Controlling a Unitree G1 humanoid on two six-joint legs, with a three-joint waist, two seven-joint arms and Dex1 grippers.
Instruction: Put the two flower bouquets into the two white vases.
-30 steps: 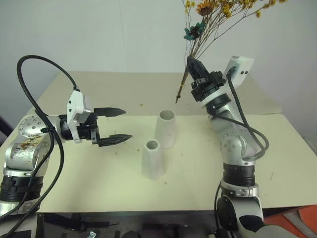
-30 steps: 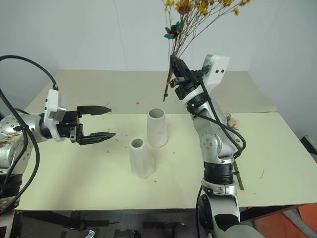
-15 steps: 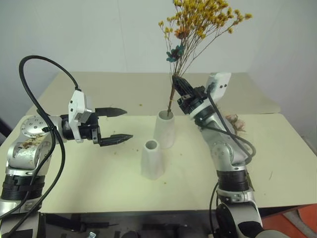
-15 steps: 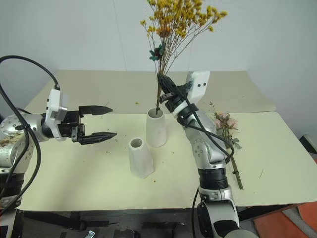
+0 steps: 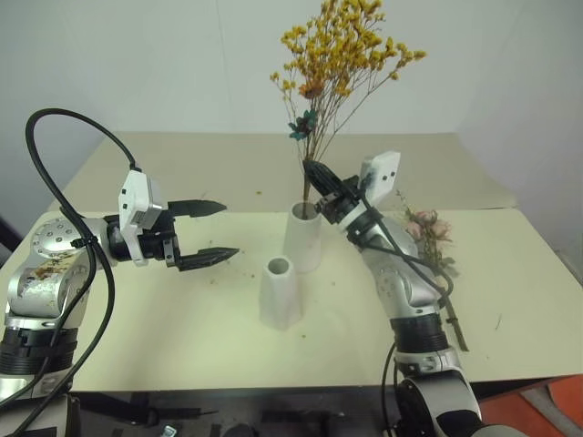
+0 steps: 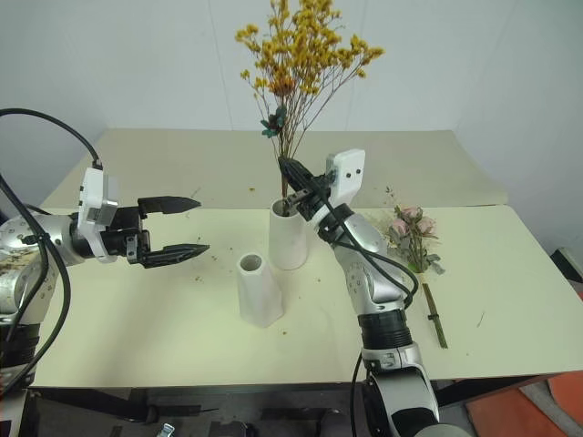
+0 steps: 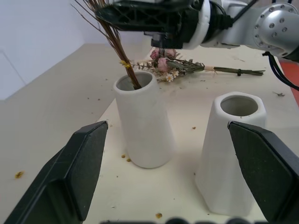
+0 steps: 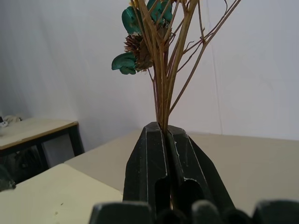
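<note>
Left of the taller vase (image 5: 303,238), the left gripper (image 5: 211,233) waits with jaws apart, the shorter vase (image 5: 280,293) sits empty, and the right gripper (image 5: 319,177), clamped on the yellow bouquet (image 5: 339,55) with stems just inside the taller vase's mouth, may tip that vase, while the pink bouquet (image 5: 432,238) lies beyond.

Matt, smooth white vases (image 5: 303,238) stand on a matt cream table (image 5: 182,328), the taller with dry, wiry yellow flowers (image 5: 342,55) in its mouth.

Yellow blooms with a teal accent are topping the dried bunch (image 5: 342,55) on brown stems, two vases (image 5: 303,235) are showing plain matte white, and pink roses (image 5: 428,228) are lying on the cream table (image 5: 182,319).
</note>
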